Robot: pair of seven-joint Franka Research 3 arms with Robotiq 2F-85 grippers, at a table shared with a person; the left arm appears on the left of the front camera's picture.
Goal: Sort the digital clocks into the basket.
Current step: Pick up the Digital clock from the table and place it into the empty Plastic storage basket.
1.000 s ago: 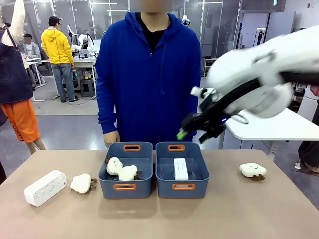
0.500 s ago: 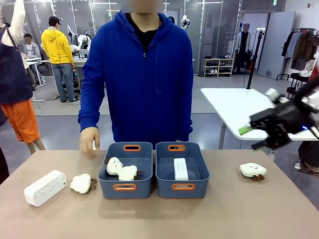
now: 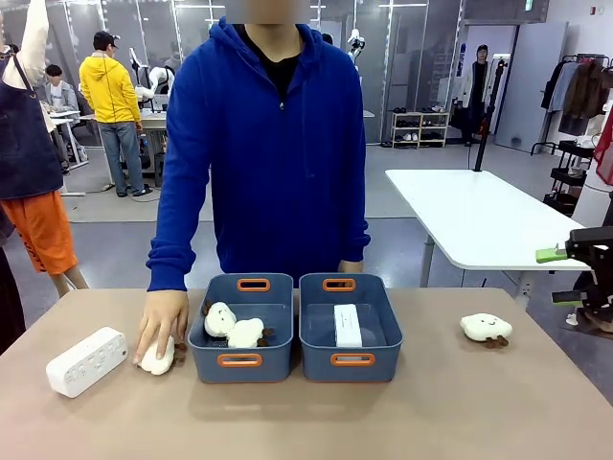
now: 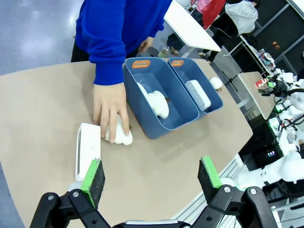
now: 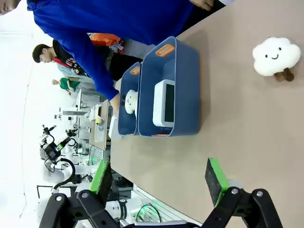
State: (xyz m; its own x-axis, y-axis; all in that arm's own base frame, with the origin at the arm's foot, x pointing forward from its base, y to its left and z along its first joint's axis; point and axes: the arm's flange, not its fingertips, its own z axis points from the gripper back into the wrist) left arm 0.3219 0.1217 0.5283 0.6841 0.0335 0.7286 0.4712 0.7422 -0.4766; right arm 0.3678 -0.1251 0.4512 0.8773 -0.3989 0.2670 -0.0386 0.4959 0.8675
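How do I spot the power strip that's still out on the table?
On the tan table, find the blue-grey plastic bin holding plush toys. Look to the robot's left of it, past the person's hand on a small cream plush toy. The white plastic brick-shaped power strip lies there: hard, boxy, bigger than the toy.

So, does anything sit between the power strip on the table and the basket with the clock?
Yes. The person's hand covers a plush toy right beside the loose power strip, on its basket side. Beyond that, the left basket, holding plush toys, sits between it and the right basket with the clock.
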